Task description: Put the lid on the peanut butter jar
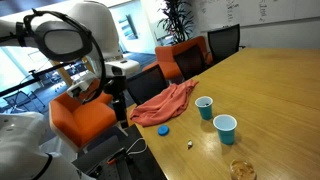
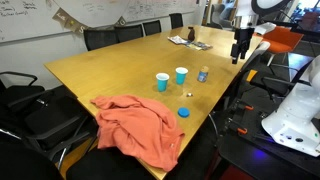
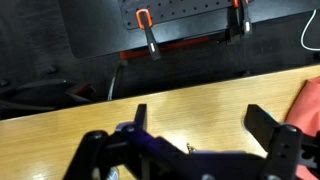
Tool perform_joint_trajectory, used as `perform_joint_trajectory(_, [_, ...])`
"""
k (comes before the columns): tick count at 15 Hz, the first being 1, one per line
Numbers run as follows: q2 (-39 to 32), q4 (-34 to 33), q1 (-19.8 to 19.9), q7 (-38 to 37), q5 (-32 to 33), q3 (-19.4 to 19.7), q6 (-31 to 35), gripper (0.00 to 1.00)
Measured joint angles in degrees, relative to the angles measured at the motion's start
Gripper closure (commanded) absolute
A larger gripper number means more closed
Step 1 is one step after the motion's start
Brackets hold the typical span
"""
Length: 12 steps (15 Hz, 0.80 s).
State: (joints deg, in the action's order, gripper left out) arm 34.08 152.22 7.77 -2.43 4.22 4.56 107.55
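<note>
Two fingers (image 3: 265, 128) spread, seemingly empty, hover apart from the lid (image 1: 163, 128).

arm (image 1: 100, 20): white rounded shells, dark joint rings | jaws: black

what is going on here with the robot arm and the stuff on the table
Nothing is being handled yet. The robot's gripper hangs open and empty near the table edge, high above the tabletop. The blue lid lies on the table by the cloth. The peanut butter jar stands apart from it, beside the two teal cups. So the lid is not yet picked up or on the jar.
</note>
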Motion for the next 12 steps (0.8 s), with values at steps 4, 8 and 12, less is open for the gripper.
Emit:
perform_joint_trajectory(4, [0.0,0.0,0.0,0.0,0.0,0.0,0.0,0.0])
perform_joint_trajectory(8, [-0.04,1.14,-1.23,-0.03,-0.34,-1.35,0.61,0.0])
perform_joint_trajectory(12, [-0.55,7.69,-6.35,-2.43,-2.98,-6.32,9.05,0.0])
